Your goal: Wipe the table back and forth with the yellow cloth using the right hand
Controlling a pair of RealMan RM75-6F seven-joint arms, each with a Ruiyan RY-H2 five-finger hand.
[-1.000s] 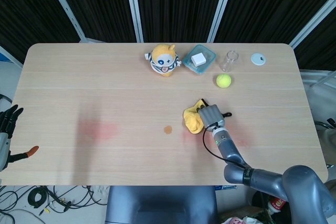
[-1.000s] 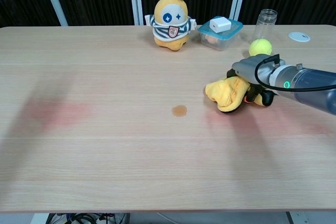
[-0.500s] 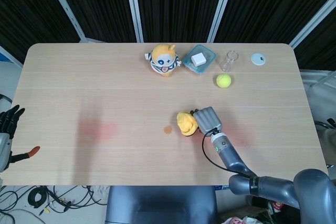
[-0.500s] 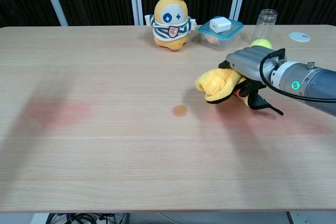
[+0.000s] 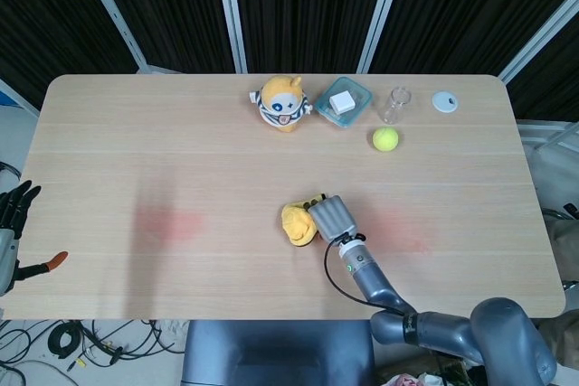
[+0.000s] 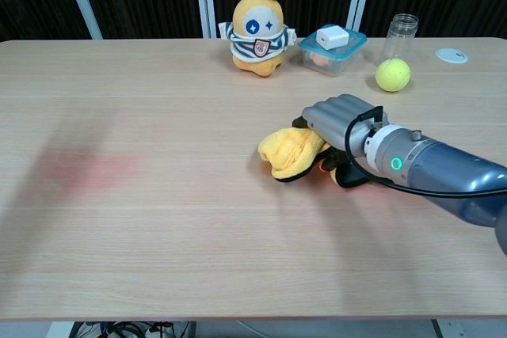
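Note:
The yellow cloth (image 5: pixel 295 221) (image 6: pixel 291 150) lies bunched on the wooden table (image 5: pixel 181 160) (image 6: pixel 158 219), slightly right of centre near the front. My right hand (image 5: pixel 332 218) (image 6: pixel 342 120) grips the cloth from its right side, fingers curled over it, and presses it to the tabletop. The cloth covers the spot where a small brown stain showed earlier. My left hand (image 5: pixel 11 219) hangs off the table's left edge in the head view, fingers spread and holding nothing; the chest view does not show it.
Along the back stand a yellow plush toy (image 5: pixel 283 103) (image 6: pixel 260 29), a blue-lidded container (image 5: pixel 343 102) (image 6: pixel 332 49), a clear jar (image 5: pixel 393 105) (image 6: pixel 402 31), a tennis ball (image 5: pixel 385 139) (image 6: pixel 393 74) and a white disc (image 5: pixel 444 102) (image 6: pixel 451 55). A faint reddish patch (image 5: pixel 172 223) marks the left side.
My right hand has slid the cloth leftward across the table, from right of the brown stain to on top of it. The left hand has stayed put.

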